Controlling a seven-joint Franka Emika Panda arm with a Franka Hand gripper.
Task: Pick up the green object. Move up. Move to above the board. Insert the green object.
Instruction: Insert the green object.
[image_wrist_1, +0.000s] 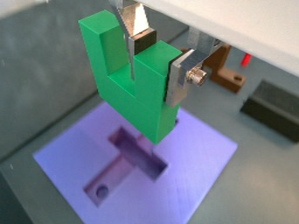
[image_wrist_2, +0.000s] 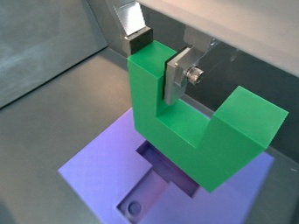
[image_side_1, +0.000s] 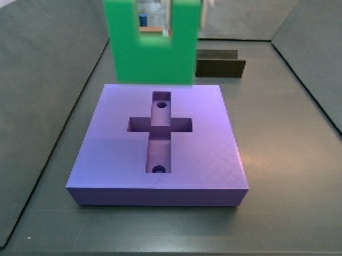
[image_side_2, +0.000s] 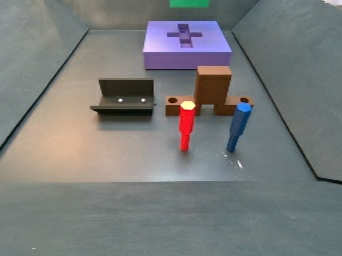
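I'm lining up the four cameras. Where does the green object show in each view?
Wrist view: green object, centre, prongs up, in the tool, above the board.
Wrist view: centre-right, one prong between the fingers, over the board.
Side view: top centre, above the board's far edge.
Side view: only a sliver at the top edge.
Shared landmark: the board.

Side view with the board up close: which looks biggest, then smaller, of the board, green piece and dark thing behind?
1. Board.
2. Green object, held by the gripper above the board's far end.
3. Fixture, but it stands farther back, so unsure.
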